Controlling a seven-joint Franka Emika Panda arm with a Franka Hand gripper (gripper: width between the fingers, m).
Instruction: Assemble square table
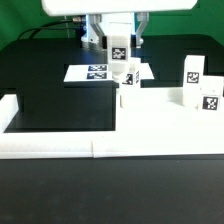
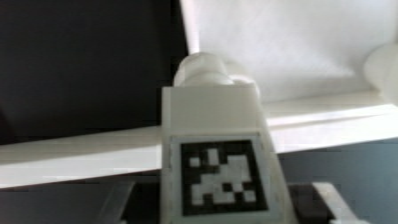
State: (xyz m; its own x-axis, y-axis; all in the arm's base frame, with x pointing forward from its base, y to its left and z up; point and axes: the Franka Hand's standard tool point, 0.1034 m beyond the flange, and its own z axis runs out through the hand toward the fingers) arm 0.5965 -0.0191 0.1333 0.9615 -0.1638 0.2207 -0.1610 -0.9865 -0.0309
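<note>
A leg (image 1: 122,60) is held upright in the gripper (image 1: 120,45), the jaws closed on its upper part, over the far side of the tabletop (image 1: 165,120). In the wrist view the leg (image 2: 215,140) shows its tag and rounded tip. For a clean seat, the leg should be kept vertical and lowered squarely. Two more legs (image 1: 200,85) stand close together toward the exterior view's right, so room is left there. The wall (image 1: 60,140) bounds the near side; the marker board (image 1: 95,72) lies behind
</note>
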